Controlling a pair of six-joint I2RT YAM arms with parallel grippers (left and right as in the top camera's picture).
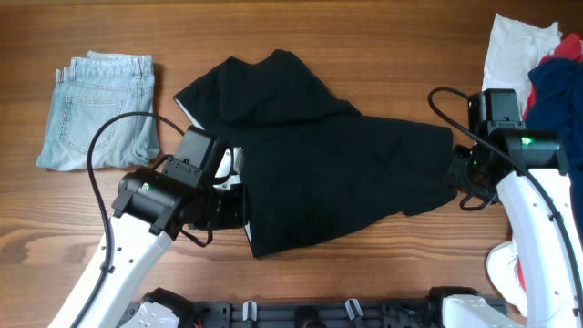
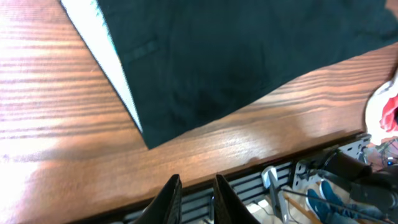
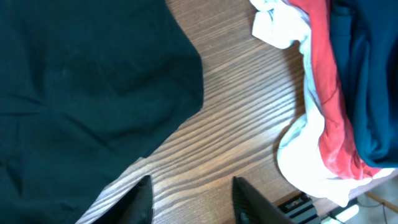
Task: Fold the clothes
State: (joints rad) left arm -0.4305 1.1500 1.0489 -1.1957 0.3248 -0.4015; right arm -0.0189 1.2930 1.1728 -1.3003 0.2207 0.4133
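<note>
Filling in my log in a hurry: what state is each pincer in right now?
Left pincer: open a little, holding nothing.
Right pincer: partly open and still opening, holding nothing.

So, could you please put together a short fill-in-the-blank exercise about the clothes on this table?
1. The large garment spread across the middle of the table is ____ in colour.
2. The folded denim jeans lie on the robot's ____ side.
3. In the pile near the right end effector, the ____ piece lies between the white and the navy ones.
Missing words: black; left; red.
</note>
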